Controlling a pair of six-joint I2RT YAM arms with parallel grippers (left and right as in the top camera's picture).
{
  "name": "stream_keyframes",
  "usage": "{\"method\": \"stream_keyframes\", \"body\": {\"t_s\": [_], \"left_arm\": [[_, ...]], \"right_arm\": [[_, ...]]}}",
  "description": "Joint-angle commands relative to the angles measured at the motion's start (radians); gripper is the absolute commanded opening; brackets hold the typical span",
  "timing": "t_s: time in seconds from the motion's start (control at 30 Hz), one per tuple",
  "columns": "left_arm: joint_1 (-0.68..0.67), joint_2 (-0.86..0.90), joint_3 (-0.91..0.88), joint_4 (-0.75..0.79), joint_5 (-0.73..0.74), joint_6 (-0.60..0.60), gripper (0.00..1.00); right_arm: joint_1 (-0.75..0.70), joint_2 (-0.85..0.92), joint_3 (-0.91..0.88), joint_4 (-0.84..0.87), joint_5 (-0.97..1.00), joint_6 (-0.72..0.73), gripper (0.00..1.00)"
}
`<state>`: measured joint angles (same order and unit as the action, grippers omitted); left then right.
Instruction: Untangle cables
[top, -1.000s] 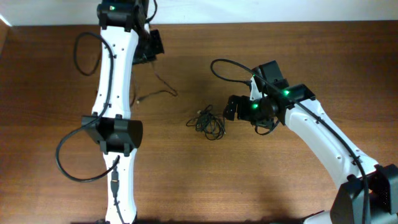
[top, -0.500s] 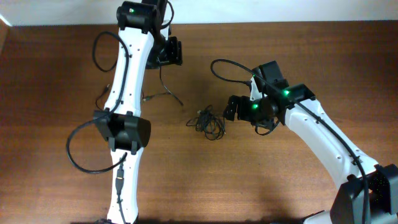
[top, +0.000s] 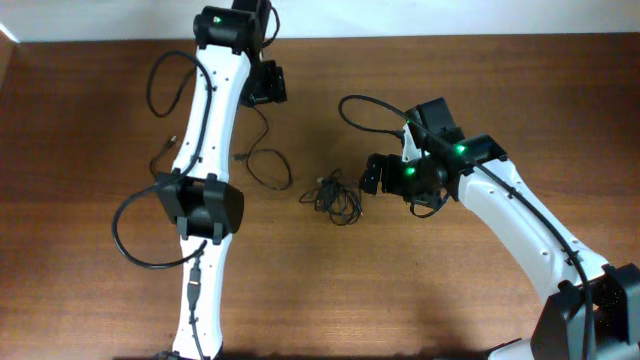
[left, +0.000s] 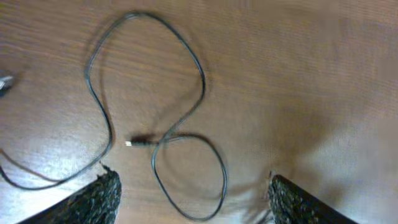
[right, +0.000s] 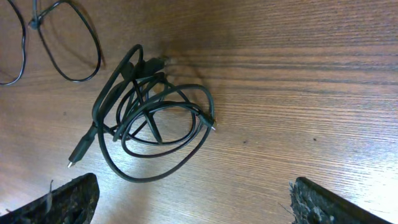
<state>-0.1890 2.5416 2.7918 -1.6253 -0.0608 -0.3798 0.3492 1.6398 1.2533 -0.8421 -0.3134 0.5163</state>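
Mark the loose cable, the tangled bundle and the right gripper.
loose cable (left: 138, 143): left wrist view, its plug end.
tangled bundle (top: 336, 198): overhead view, middle of the knot.
right gripper (top: 369, 174): overhead view, midway between its open fingers.

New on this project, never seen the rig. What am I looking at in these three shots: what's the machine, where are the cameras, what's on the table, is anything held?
These are two white robot arms, left and right, at a wooden table. Each ends in a two-finger gripper. The wide shot comes from a fixed camera overhead. The other two come from cameras on the wrists, looking down past each arm's own fingers, which are the dark shapes in the bottom corners.

Thin black cables lie on the table. One loose strand is curled in loops near the left gripper. A tangled bundle lies just in front of the right gripper. Both grippers are open and hold nothing. The thicker black wires looping off the arms are the robot's own wiring.
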Motion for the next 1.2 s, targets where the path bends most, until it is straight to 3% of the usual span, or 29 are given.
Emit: {"method": "stream_keyframes", "body": {"t_s": [0.0,0.27,0.67,1.17], "left_arm": [[0.022,0.062,0.003,0.038,-0.041,-0.08,0.74],[0.021,0.177,0.003,0.137,-0.041,-0.076,0.69],[0.021,0.286,0.003,0.204,-0.042,-0.076,0.52],[0.031,0.342,0.003,0.267,-0.054,-0.076,0.51]], "right_arm": [[-0.003,0.003,-0.005,-0.01,0.012,-0.003,0.99],[-0.003,0.003,-0.005,-0.011,0.012,-0.003,0.99],[-0.002,0.003,-0.005,-0.016,0.012,-0.003,0.99],[-0.002,0.003,-0.005,-0.03,0.012,-0.003,0.99]]}}
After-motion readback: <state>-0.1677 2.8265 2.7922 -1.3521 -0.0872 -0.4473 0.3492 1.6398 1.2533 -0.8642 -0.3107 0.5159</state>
